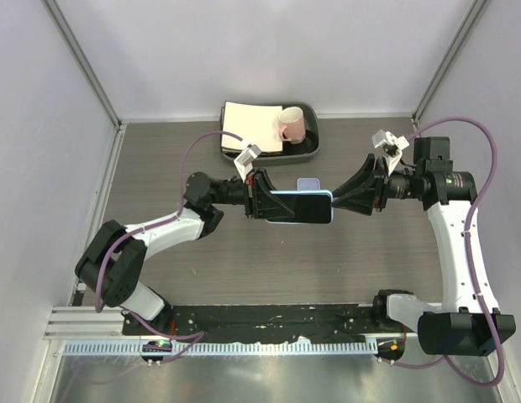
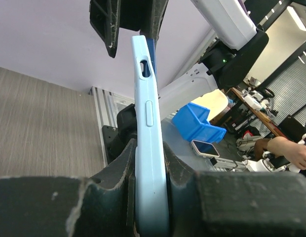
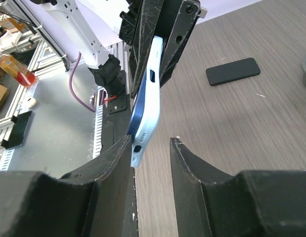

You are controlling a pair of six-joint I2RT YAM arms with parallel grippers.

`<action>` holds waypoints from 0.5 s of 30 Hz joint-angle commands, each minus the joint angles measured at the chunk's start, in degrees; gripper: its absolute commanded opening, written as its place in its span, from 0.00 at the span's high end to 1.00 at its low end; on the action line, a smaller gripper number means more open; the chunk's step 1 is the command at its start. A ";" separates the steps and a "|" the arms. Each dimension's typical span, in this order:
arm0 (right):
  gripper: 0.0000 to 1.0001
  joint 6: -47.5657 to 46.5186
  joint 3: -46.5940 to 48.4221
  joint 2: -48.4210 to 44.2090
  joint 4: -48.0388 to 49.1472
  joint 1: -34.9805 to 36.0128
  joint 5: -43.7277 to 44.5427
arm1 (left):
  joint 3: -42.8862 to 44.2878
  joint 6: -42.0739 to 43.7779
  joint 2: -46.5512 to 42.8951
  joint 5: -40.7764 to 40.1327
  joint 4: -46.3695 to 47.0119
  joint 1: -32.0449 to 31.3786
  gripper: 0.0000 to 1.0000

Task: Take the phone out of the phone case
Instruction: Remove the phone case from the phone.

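The left gripper (image 1: 259,195) is clamped on one end of the pale blue phone case (image 1: 301,207), holding it above the table (image 1: 160,168); the right gripper (image 1: 338,200) has its fingers apart at the other end, gripping nothing; the dark blue phone (image 3: 134,117) shows inside the case, so removal looks barely begun; prying it free remains; a dark slab (image 3: 233,71) lies on the table beyond.

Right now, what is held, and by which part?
The left claw is shut on one short end of the light blue phone case; the right claw sits open around the opposite end.
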 commanded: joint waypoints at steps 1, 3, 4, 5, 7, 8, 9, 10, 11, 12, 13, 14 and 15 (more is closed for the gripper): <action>0.58 1.99 -1.02 0.81 1.56 0.13 -3.67 | 1.47 -0.08 -2.21 0.05 5.30 -0.23 1.00; 0.58 -0.12 -0.75 1.69 -0.37 0.21 -3.67 | 1.56 -0.52 -2.21 -0.04 6.00 -0.23 1.00; 0.58 -0.73 -0.93 1.87 -0.73 0.21 -3.67 | 1.65 -0.69 -2.21 -0.21 6.01 -0.23 1.00; 0.58 -0.65 -1.37 1.96 -0.91 0.21 -3.67 | 1.74 -0.87 -2.29 -0.22 6.09 -0.23 1.00; 0.58 -0.65 -1.28 1.96 -1.43 0.21 -3.67 | 1.83 -0.78 -2.38 -0.39 6.18 -0.23 1.00; 0.57 -0.65 -1.02 1.87 -1.61 0.21 -3.67 | 1.83 -0.61 -2.47 -0.39 6.18 -0.23 1.00; 0.57 -0.57 -0.84 1.52 -1.79 0.21 -3.67 | 1.74 -0.69 -2.38 -0.39 6.18 -0.15 1.00; 0.57 -0.57 -0.84 1.26 -1.96 0.21 -3.67 | 1.74 -0.69 -2.38 -0.74 6.18 -0.14 1.00; 0.57 -0.65 -1.28 0.82 -1.79 0.21 -3.75 | 1.74 -0.69 -2.38 -0.83 6.18 -0.06 1.00; 0.57 -0.65 -1.54 0.03 -1.62 0.21 -3.67 | 1.82 -0.78 -2.38 -0.92 6.18 -0.06 1.00; 0.56 -0.65 -1.89 -0.24 -1.09 0.30 -3.67 | 1.91 -0.78 -2.21 -1.18 6.18 0.12 1.00; 0.56 -0.48 -2.42 -0.50 -1.00 0.30 -3.67 | 2.00 -0.87 -2.21 -1.27 6.18 0.12 1.00; 0.56 -0.39 -2.69 -0.76 -0.83 0.30 -3.67 | 2.09 -1.04 -2.12 -1.53 6.18 0.21 1.00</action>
